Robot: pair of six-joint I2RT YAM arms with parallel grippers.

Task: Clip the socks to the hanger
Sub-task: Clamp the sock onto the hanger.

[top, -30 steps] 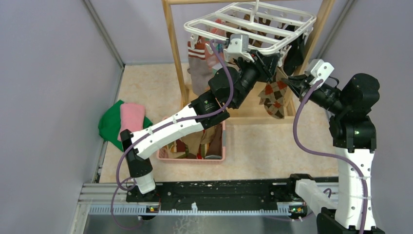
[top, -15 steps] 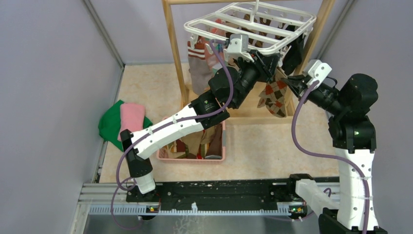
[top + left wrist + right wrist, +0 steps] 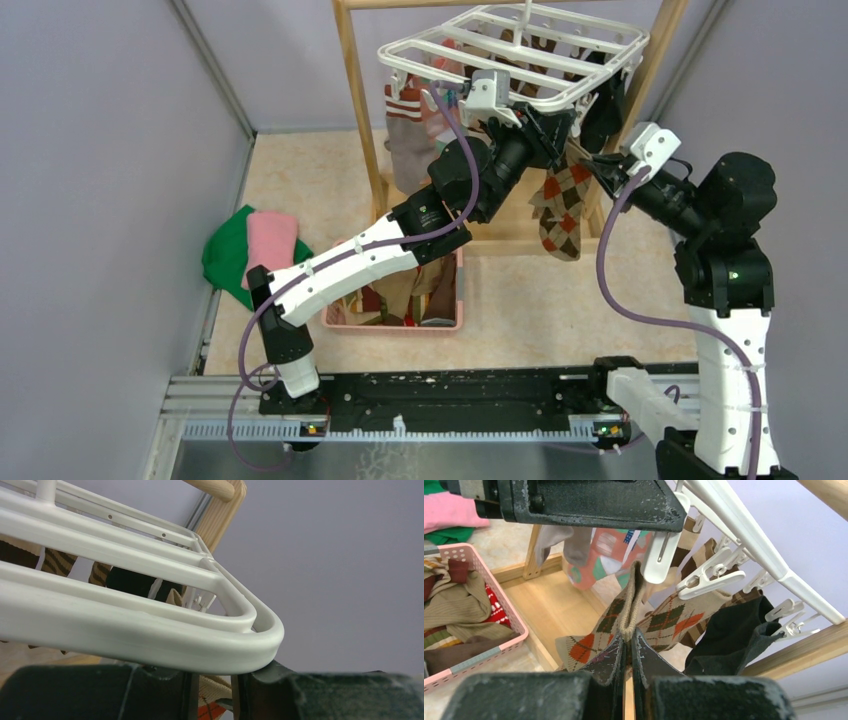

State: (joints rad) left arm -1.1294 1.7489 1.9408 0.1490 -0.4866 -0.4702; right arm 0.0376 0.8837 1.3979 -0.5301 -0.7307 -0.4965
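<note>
The left tool (image 3: 210,678) sits right under the hanger (image 3: 125,630) rim, which hides its tips. Its fingers stand slightly apart, and I cannot tell whether they squeeze the white clip (image 3: 663,547) they touch. The right tool (image 3: 626,642) is pressed together on the cuff of the argyle sock (image 3: 664,620), held up just below that clip at the hanger's near right corner; the foot dangles free. A black sock (image 3: 734,635) hangs beside it, partly behind clips. Blue lettering on a patterned sock (image 3: 599,555) is cut off by the left tool and unreadable. The left arm hides much of the pink basket (image 3: 345,318). Folded cloths (image 3: 245,250) lie at the worktop's left edge.
</note>
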